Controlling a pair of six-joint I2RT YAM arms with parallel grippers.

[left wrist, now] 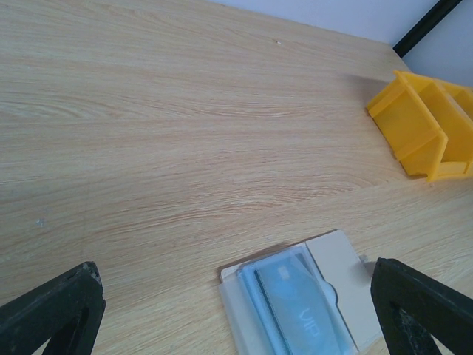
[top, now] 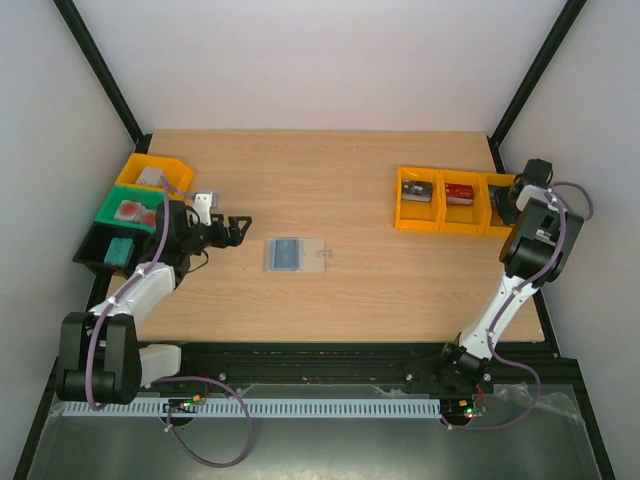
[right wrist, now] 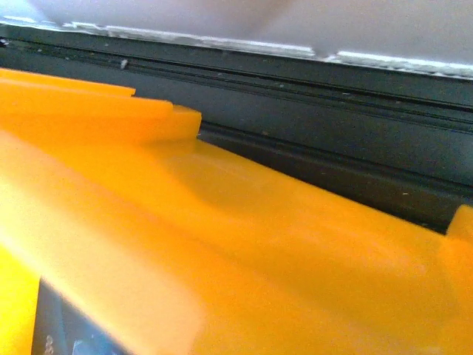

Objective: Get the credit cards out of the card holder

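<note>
lying open on the table [top: 400, 290], the card holder [top: 288, 254] has its credit cards [left wrist: 295, 314] inside, so the released left claw [top: 238, 228] near it should next pinch one, while the clenched right claw [top: 512, 195] hangs over the yellow bins [top: 416, 223].

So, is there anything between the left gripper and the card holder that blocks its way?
Nothing visible does. Only a bare stretch of the table lies between the open left gripper and the card holder.
</note>
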